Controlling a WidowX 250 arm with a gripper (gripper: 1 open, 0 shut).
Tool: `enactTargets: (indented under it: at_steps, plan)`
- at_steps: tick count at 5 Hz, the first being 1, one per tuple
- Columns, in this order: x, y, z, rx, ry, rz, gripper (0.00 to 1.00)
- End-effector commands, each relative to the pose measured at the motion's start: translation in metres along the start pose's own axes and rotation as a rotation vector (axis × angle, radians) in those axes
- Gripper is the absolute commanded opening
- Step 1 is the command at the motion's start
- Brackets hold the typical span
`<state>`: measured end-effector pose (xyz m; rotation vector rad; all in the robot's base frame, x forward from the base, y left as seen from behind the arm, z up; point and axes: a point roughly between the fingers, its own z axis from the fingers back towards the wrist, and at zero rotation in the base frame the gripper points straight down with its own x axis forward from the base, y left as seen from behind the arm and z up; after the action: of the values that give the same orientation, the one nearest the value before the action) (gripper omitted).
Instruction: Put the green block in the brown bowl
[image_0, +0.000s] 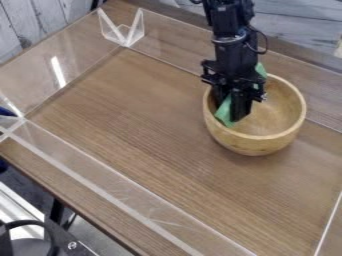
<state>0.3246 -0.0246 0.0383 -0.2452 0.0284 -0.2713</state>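
Observation:
The brown bowl (274, 143) sits on the right half of the wooden table. My gripper (241, 108) points steeply down into it, its black fingers reaching below the rim on the bowl's left side. The jaws are shut on the green block (229, 112), which stands tilted inside the bowl. Its lower end shows green beside the fingers and another bit of green shows behind them near the far rim. Whether the block touches the bowl's floor is hidden by the fingers.
A low clear acrylic wall (80, 160) rims the wooden table (120, 110) at the front left. A clear V-shaped bracket (123, 28) stands at the back left corner. Dark gear lies below the table's front edge.

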Motion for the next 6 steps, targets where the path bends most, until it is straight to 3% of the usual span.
enactTargets:
  at_steps: [1, 2, 4, 6]
  plan:
    - [0.01, -0.002, 0.001, 0.009, -0.033, 0.001, 0.0]
    - [0.013, 0.0, -0.003, 0.009, -0.045, 0.019, 0.0]
    - [0.01, -0.003, -0.007, -0.021, -0.008, 0.028, 0.0]
    - [0.023, -0.005, -0.014, -0.017, -0.047, -0.053, 0.0]
